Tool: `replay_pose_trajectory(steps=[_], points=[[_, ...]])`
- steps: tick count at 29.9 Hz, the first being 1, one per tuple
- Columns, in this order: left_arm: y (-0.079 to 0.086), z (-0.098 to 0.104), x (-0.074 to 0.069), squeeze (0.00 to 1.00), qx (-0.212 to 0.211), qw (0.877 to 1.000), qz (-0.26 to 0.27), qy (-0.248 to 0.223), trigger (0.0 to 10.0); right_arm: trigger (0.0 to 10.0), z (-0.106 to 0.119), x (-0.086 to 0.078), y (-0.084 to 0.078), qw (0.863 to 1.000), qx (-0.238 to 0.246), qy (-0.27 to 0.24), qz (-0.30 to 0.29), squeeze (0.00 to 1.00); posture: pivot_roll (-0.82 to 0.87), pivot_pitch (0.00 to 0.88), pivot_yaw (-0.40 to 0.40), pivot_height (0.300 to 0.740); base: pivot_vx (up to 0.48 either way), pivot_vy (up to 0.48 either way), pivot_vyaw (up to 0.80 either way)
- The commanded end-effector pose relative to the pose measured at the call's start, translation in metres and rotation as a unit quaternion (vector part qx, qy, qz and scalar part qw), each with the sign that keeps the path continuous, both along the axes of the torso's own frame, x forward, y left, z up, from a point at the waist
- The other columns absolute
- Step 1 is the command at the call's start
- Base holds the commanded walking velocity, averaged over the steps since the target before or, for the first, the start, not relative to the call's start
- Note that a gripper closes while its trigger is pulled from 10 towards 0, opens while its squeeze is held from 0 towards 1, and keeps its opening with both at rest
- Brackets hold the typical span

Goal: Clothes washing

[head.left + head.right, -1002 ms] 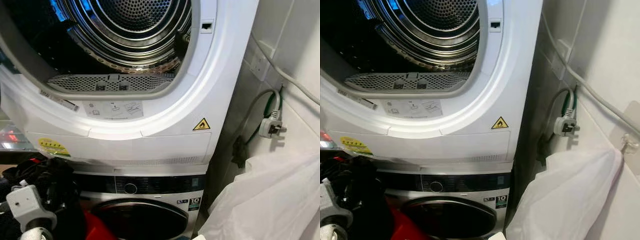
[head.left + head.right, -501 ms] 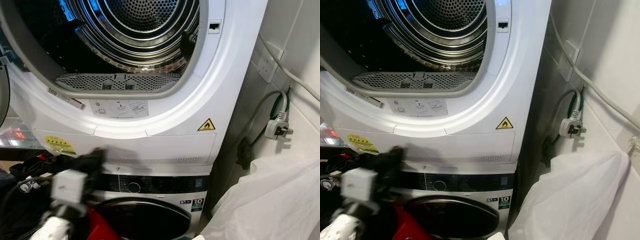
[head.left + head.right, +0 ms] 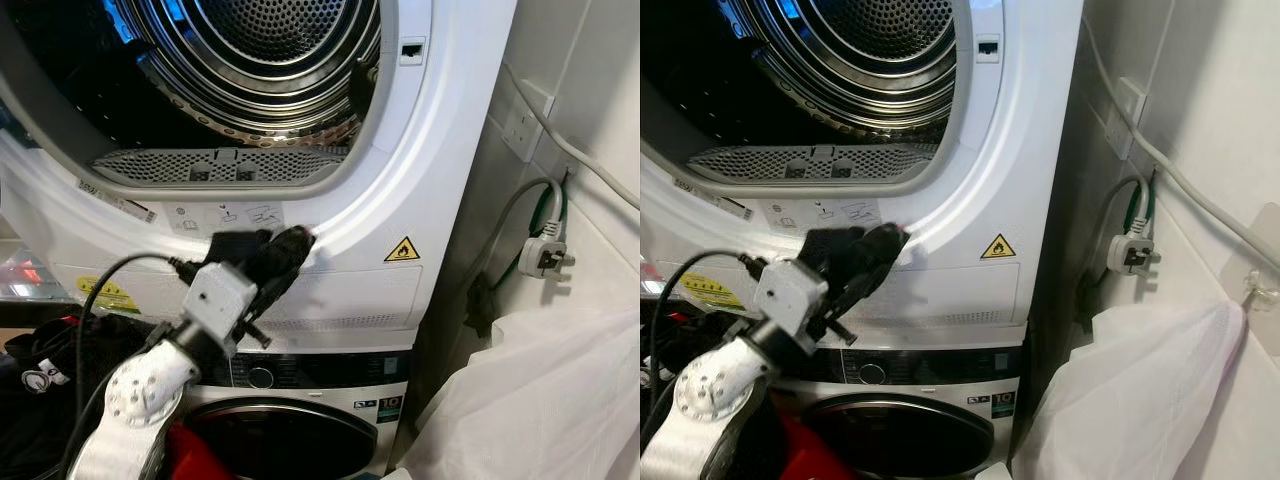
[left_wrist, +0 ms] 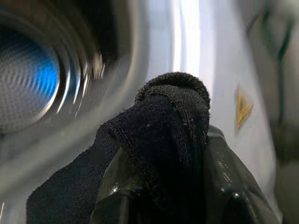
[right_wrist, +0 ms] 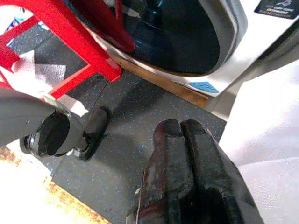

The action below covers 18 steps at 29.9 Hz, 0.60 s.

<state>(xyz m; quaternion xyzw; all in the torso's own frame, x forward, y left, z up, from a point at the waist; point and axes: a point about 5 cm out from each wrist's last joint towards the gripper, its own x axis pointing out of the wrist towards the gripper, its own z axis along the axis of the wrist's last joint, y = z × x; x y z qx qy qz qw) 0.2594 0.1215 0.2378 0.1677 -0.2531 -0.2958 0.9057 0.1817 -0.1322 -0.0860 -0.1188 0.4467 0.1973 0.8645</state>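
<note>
Risen from lower left to frame centre, left hand (image 3: 285, 250) clamps a black garment (image 4: 163, 140) just below the open dryer (image 3: 440, 130) rim. Right hand (image 5: 182, 128) hangs pressed together, empty, above the floor (image 5: 117, 154).

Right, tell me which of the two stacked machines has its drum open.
The upper machine: its steel drum is exposed, and the left gripper holds a dark garment at its rim. The lower machine is closed.

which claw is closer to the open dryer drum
Left. The left claw, shut on a dark cloth, is raised just below the dryer drum opening. The right claw hangs low by the floor.
</note>
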Motion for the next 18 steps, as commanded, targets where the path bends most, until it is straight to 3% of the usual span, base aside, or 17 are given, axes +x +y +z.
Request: replay_pose_trajectory(steps=[1,5,8,14,18], points=[[-0.008,0.014,-0.005,0.0,0.01,0.999,-0.032,-0.027,0.0,10.0,0.0,0.001,0.001,1.0,0.005,0.002,-0.011,0.0,0.08,0.0,0.053,0.74,0.0,0.0,0.0],[-0.014,0.039,-0.001,0.0,0.02,0.995,-0.052,-0.078,0.0,10.0,0.0,0.001,0.001,1.0,0.005,0.002,-0.013,0.0,0.07,0.0,0.059,0.74,0.0,0.0,0.0],[-0.017,0.07,0.005,0.0,0.016,0.989,-0.063,-0.133,0.0,10.0,0.001,0.002,0.001,1.0,0.005,0.001,-0.018,0.0,0.07,0.0,0.06,0.74,0.0,0.0,0.0],[-0.026,0.094,0.011,0.0,0.005,0.981,-0.095,-0.167,0.0,10.0,0.0,0.002,0.0,1.0,0.005,0.001,-0.022,0.0,0.06,0.0,0.062,0.74,0.0,0.0,0.0],[-0.024,0.109,0.026,0.0,-0.042,0.982,-0.08,-0.164,0.0,10.0,0.0,0.0,-0.002,1.0,0.004,0.002,-0.023,0.0,0.06,0.0,0.063,0.74,0.0,0.0,0.0]])
